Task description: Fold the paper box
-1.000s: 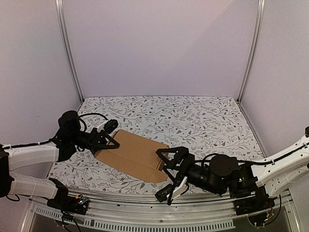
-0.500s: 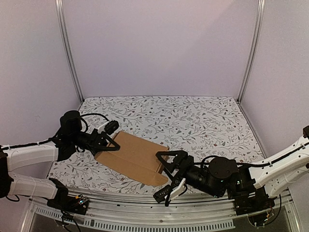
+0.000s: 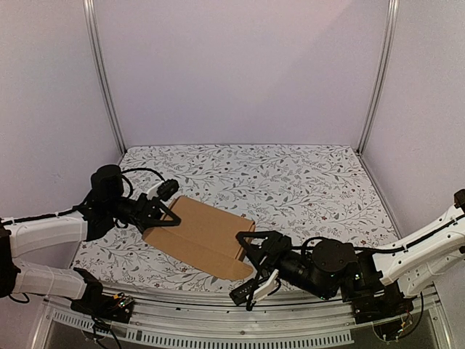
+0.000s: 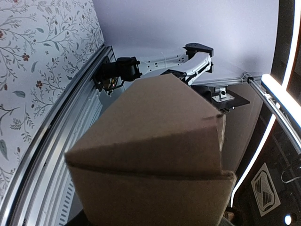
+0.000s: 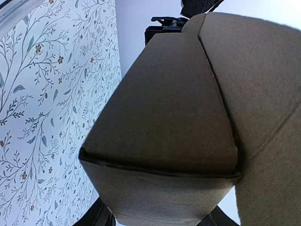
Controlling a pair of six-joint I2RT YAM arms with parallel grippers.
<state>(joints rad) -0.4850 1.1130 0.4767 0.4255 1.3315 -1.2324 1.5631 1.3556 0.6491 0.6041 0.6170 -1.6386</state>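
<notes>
The paper box [image 3: 200,233] is a plain brown carton held between both grippers well above the floral table, near the left front. My left gripper [image 3: 161,215] is shut on its far-left end. The box [image 4: 150,155] fills the left wrist view and hides those fingers. My right gripper [image 3: 248,260] straddles the near-right end with its fingers closed on it. In the right wrist view the box end [image 5: 174,117] sits between the black fingers [image 5: 96,217], which touch its sides. A creased end panel faces each wrist camera.
The floral cloth [image 3: 305,182] covers the table. A metal rail [image 3: 218,320] runs along the near edge. White walls with metal posts [image 3: 105,80] enclose the back and sides. The right arm [image 3: 407,251] lies low along the front right.
The right gripper has closed round the box's right end, which now stands up as a folded face. The left gripper has barely moved.
</notes>
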